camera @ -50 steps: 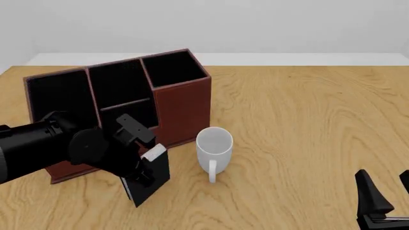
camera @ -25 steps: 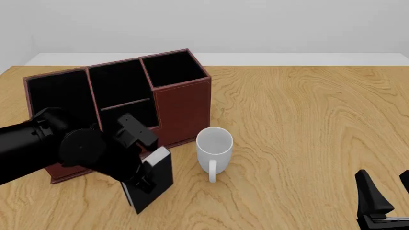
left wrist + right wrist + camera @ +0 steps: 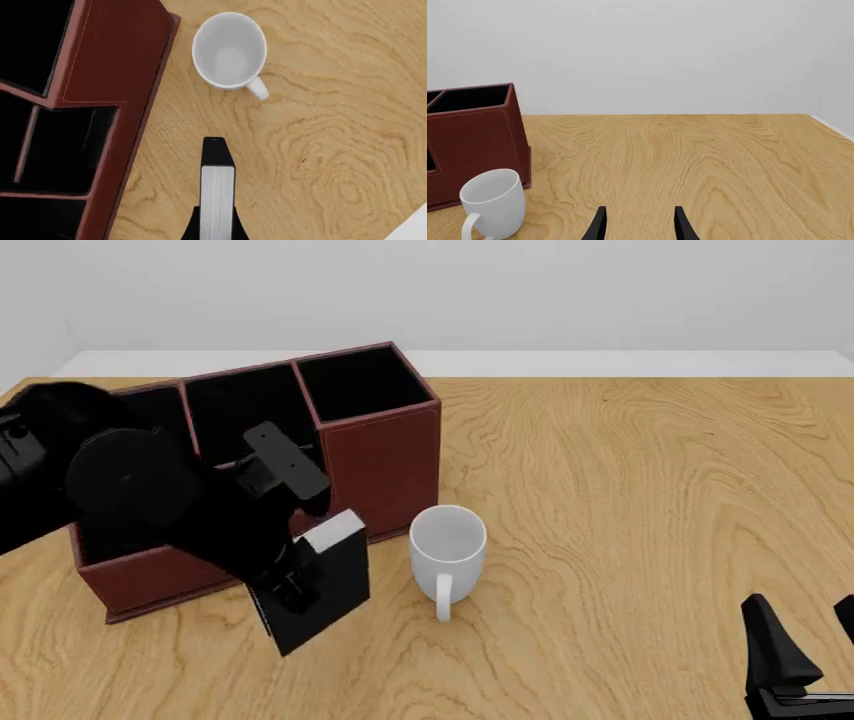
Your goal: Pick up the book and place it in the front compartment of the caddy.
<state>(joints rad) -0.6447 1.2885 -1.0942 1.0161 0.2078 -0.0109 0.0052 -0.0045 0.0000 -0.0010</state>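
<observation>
The book (image 3: 324, 590), black with white page edges, is held tilted in my left gripper (image 3: 294, 585), which is shut on it, just in front of the caddy (image 3: 380, 455) and left of the mug. In the left wrist view the book (image 3: 217, 197) shows edge-on, with the caddy's (image 3: 113, 55) black sections beside it. My left arm hides the caddy's low front part in the front view. My right gripper (image 3: 805, 660) stands open at the near right, far from the book, with nothing between its fingers (image 3: 599, 225).
A white mug (image 3: 447, 540) stands upright on the table just right of the book, handle towards me; it also shows in both wrist views (image 3: 230, 50) (image 3: 494, 202). The wooden table (image 3: 641, 500) stretches right of the mug.
My left arm has risen and swung up over the caddy's front, lifting the book slightly with it. The right gripper has not moved.
</observation>
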